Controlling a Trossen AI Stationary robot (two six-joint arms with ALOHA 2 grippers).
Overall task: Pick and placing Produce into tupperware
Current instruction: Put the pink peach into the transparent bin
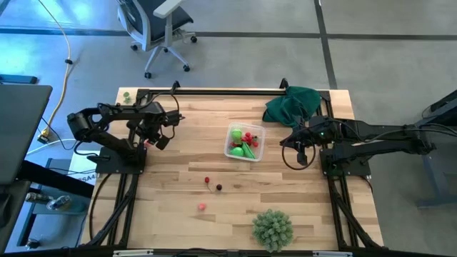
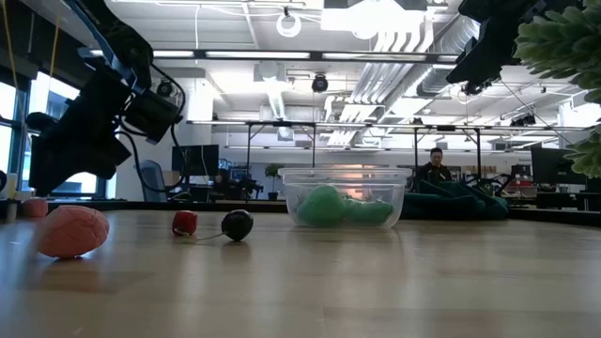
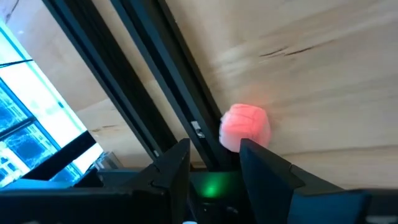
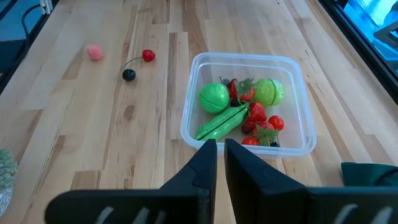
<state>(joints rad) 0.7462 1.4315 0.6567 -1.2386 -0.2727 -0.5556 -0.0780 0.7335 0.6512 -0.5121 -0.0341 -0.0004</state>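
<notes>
pink berry (image 3: 245,126) on the table beyond my part-open, empty left end effector (image 3: 214,155); looks light, soft, rounded, likely to slip. right end effector (image 4: 221,152) clenched, empty, beside tupperware (image 4: 193,124).

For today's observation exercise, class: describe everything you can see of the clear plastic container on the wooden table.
The clear plastic container is roughly square with rounded corners, see-through walls and a thicker rim, and has no lid on it. It sits upright and flat on the light wooden table, toward the far middle, close to the dark green cloth. Inside lie toy produce pieces: two round bright green ones, a green pea pod and several small red pieces. Neither hand touches it.
</notes>
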